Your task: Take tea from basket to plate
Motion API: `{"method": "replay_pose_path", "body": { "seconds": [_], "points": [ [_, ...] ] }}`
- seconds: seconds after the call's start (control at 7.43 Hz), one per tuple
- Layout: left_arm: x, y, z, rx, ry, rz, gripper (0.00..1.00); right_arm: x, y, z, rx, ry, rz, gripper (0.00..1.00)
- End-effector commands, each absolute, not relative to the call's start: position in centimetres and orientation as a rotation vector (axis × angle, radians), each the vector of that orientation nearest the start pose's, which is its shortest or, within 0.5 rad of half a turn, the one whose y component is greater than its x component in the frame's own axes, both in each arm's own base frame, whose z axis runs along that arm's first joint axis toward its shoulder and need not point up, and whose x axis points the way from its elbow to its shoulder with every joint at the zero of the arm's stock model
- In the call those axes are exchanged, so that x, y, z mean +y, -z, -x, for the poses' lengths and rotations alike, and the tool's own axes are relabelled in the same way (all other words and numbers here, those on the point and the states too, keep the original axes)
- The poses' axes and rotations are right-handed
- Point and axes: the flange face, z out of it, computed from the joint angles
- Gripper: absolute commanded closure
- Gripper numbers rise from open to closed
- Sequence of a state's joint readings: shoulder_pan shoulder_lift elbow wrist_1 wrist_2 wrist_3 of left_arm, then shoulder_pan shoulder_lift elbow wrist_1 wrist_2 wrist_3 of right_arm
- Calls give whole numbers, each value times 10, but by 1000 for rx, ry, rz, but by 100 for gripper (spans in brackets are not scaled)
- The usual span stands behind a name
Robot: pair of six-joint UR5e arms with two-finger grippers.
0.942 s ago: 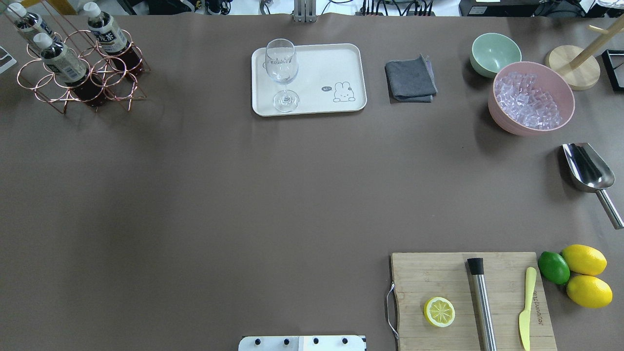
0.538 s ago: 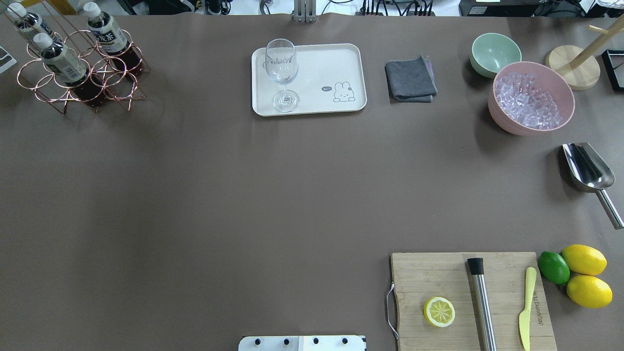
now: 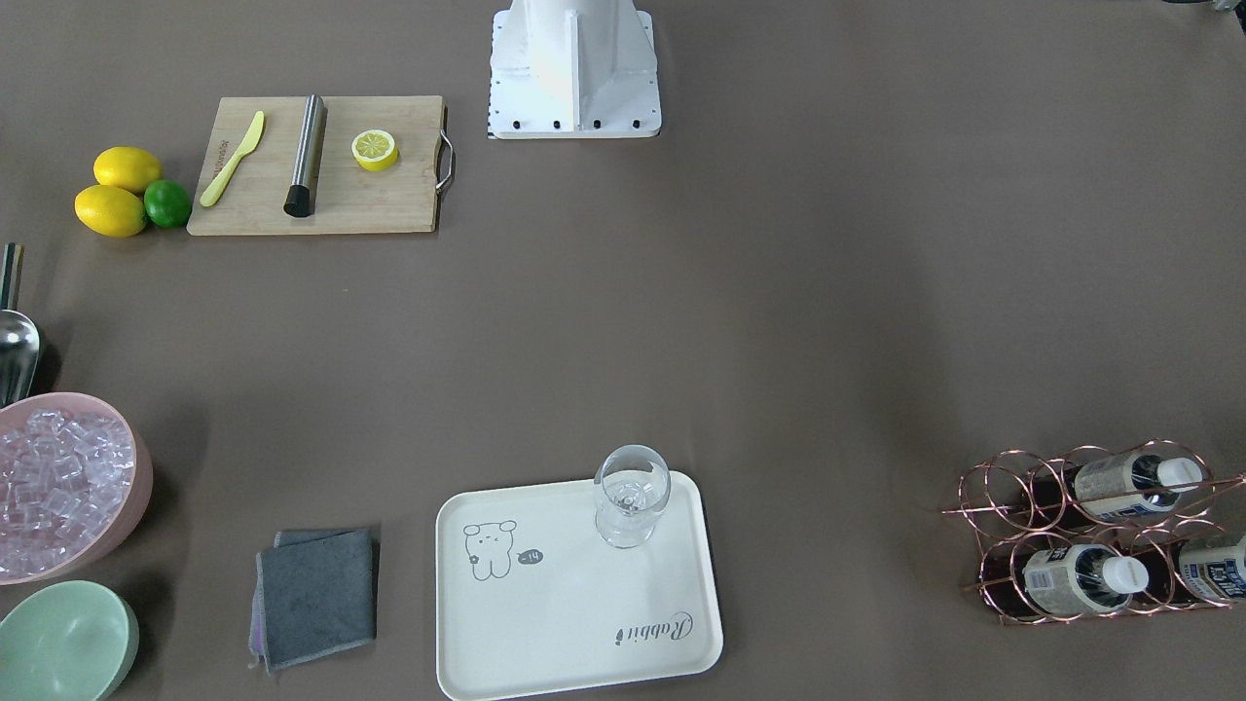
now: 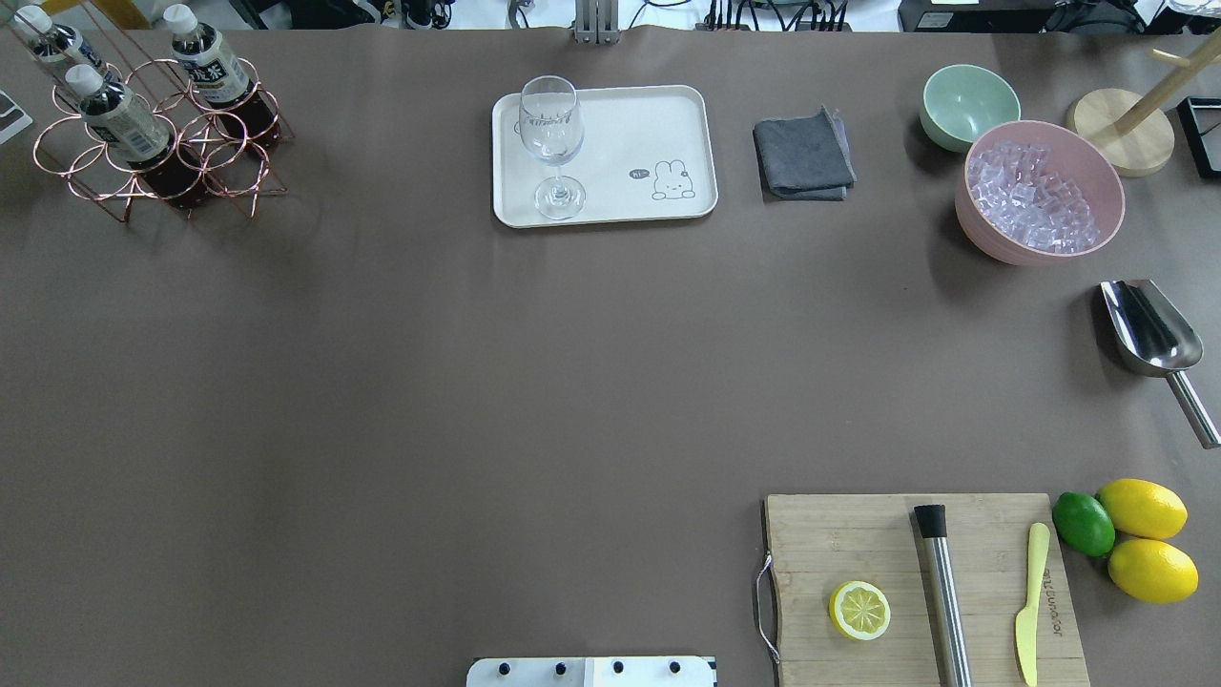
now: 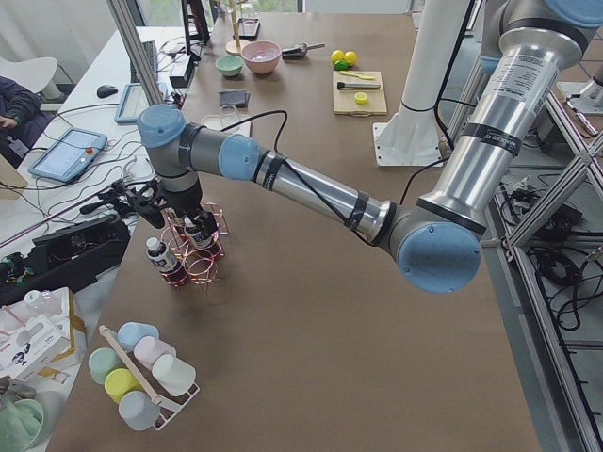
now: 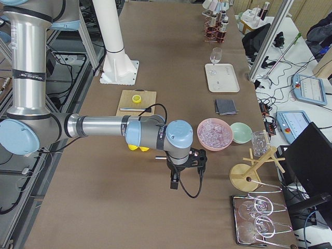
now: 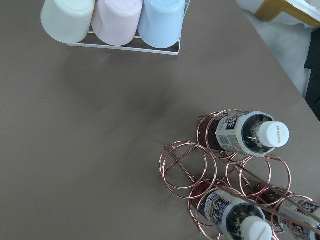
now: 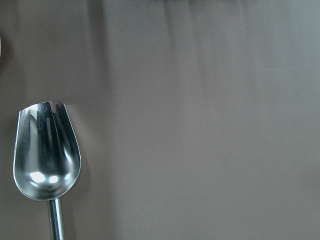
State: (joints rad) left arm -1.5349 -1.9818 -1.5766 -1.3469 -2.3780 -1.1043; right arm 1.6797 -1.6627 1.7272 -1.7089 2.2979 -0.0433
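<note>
Tea in the basket, plate at the far middle of the surface.
On my screens, all the tea (image 4: 122,122) stood in the basket (image 4: 205,157) at far left, my left pincer (image 5: 141,200) hovering close by. The plate (image 4: 630,124) carried a wine glass (image 4: 551,143), and my right pincer (image 6: 181,167) hung near the scoop (image 8: 46,150). Both pincers were empty, but I couldn't tell whether either was open or closed.

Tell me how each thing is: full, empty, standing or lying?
tea bottles: three, capped, standing in the basket.
basket: three cells filled, three empty.
plate: holds only the wine glass.
wine glass: upright, empty.
pink bowl: full of ice cubes.
green bowl: empty.
cloth: folded.
scoop: empty, lying flat.
lemon half: cut face up.
</note>
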Motion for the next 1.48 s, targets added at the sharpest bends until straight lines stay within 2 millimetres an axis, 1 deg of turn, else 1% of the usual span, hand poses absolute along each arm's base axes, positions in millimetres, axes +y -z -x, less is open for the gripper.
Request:
{"method": "replay_pose_path", "body": {
  "seconds": [0.0,0.13,0.27,0.4,0.54,0.67,0.81,0.94,1.08,1.21,1.35],
  "points": [
    [-651,-425,45,771,993,328,2,-437,-640,-115,-730,-87,10,0],
    [-658,-414,43,774,1015,331,2,-437,-640,-115,-730,-87,10,0],
    [-675,-405,41,766,1033,349,2,-437,-641,-115,-730,-86,11,0],
    [-703,-400,37,749,1042,373,2,-436,-643,-115,-730,-87,15,0],
    [-727,-391,34,735,1062,392,2,-437,-641,-115,-730,-86,12,0],
    [-728,-390,33,723,1110,406,3,-437,-641,-115,-730,-86,11,0],
    [-729,-385,21,718,1121,419,2,-437,-640,-115,-730,-85,10,0],
    [-734,-371,19,715,1162,430,2,-437,-640,-115,-730,-85,10,0],
    [-739,-367,2,692,1216,462,2,-437,-641,-115,-730,-86,12,0],
    [-739,-369,-2,681,1267,491,2,-436,-643,-115,-730,-87,15,0],
    [-739,-371,-11,674,1264,499,2,-436,-642,-115,-730,-88,14,0]
  ]
}}
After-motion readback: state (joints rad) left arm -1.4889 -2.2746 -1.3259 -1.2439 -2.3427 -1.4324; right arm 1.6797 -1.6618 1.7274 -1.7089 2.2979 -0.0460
